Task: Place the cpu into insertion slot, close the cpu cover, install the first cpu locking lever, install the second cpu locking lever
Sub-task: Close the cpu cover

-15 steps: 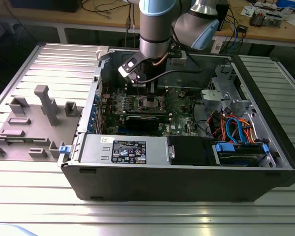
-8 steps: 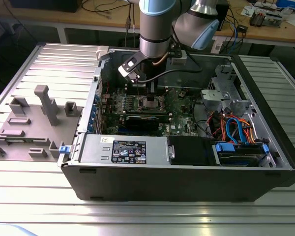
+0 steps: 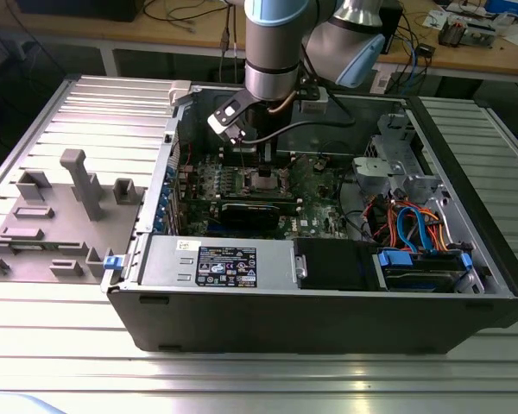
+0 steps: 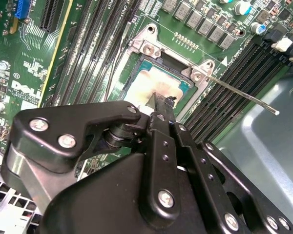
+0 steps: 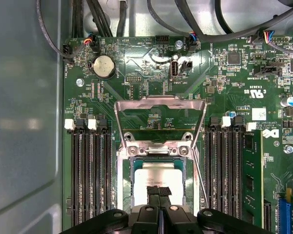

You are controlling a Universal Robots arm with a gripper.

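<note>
The gripper [image 5: 159, 191] covers the near part of the cpu [image 5: 158, 176] and the insertion slot [image 5: 132, 185] in both wrist views. In the exterior view the arm [image 3: 272, 52] is cut off at the top edge, and the insertion slot's detail is too small to make out.

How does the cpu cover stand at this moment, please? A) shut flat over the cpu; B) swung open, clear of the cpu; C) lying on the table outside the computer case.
B: in the first wrist view the cpu cover is swung back on its hinge, and the cpu lies bare beneath the gripper.
</note>
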